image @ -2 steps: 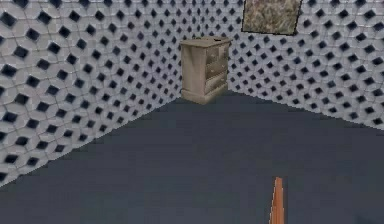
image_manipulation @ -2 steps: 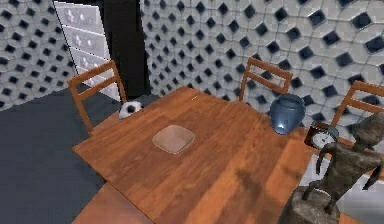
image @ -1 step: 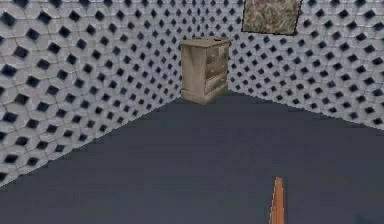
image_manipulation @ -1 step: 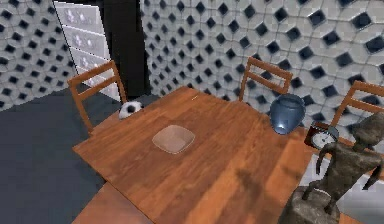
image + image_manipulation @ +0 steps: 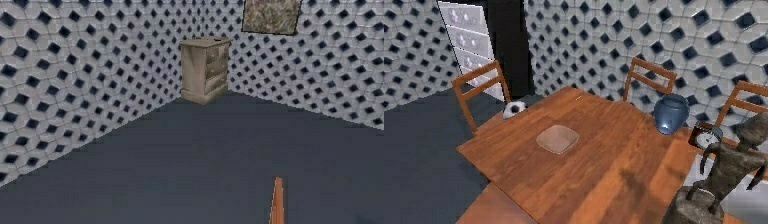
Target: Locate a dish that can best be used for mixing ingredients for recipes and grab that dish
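Arm side view had a shallow dish (image 5: 556,139) on the surface (image 5: 619,155); looked stiff, light, probably slick, so take its rim. Pincer state: couldn't tell.

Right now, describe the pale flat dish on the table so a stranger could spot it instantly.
Find the big wooden table with chairs around it. Near its middle lies the pale flat dish, alone on bare wood. Unlike the rounded blue pot by the far edge, it is low, squarish and round-cornered.
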You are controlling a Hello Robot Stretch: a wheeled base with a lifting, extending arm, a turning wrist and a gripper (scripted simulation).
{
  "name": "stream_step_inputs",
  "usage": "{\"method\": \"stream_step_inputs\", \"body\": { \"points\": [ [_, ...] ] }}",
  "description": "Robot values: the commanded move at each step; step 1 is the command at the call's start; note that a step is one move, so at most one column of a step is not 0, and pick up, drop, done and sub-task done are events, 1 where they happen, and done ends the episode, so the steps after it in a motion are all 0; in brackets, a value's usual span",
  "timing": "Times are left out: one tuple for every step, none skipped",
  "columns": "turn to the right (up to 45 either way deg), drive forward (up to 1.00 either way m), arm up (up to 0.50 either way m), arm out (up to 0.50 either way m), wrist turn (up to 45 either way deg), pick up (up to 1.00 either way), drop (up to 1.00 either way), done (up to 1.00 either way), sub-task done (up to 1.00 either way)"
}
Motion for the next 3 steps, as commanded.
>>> {"method": "stream_step_inputs", "body": {
  "points": [
    [0.0,0.00,0.00,0.44,0.0,0.00,0.00,0.00,0.00],
    [0.0,0.00,0.00,0.00,45.0,0.00,0.00,0.00,0.00],
    [0.0,0.00,0.00,0.00,45.0,0.00,0.00,0.00,0.00]
  ]
}}
